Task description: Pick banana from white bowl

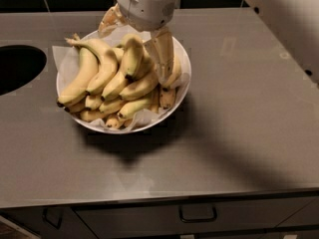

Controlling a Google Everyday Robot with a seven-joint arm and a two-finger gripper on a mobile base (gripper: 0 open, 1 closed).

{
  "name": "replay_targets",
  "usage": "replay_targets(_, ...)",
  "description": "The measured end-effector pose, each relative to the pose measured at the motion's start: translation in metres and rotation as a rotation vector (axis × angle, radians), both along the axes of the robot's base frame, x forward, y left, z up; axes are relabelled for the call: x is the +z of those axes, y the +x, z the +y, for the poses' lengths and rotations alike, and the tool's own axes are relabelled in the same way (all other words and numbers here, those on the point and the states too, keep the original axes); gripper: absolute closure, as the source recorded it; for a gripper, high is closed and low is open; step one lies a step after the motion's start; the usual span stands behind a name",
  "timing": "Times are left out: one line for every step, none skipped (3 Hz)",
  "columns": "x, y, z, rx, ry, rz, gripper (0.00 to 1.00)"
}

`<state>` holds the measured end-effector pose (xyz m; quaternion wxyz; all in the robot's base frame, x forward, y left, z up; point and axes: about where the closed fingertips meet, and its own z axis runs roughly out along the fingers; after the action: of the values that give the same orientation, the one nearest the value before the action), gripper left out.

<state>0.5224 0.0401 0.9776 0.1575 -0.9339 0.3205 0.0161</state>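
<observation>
Hovering at the frame's upper centre, the robot's white two-finger tool [133, 55] stands spread, unclenched, astride the short plump yellow banana [130, 59] atop the heap in the wide white paper-lined bowl [187, 81] on the grey table [249, 113]. Light and easily bruised, the banana is likely best held mid-body. No writing is legible.

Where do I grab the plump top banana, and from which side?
Probably grip the banana across its thick middle, coming from above: it lies topmost in the white bowl, nearly straight, sides exposed. The gripper hangs over it, fingers open.
</observation>
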Motion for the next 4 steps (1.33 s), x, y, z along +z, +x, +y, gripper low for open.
replay_targets(-0.001,0.004,0.004,-0.001,-0.006,0.003,0.24)
replay_targets(0.000,0.008,0.001,-0.035,-0.008,0.001,0.39)
replay_targets(0.001,0.010,-0.004,-0.065,-0.010,0.002,0.43)
replay_targets(0.002,0.010,-0.007,-0.081,-0.013,0.002,0.46)
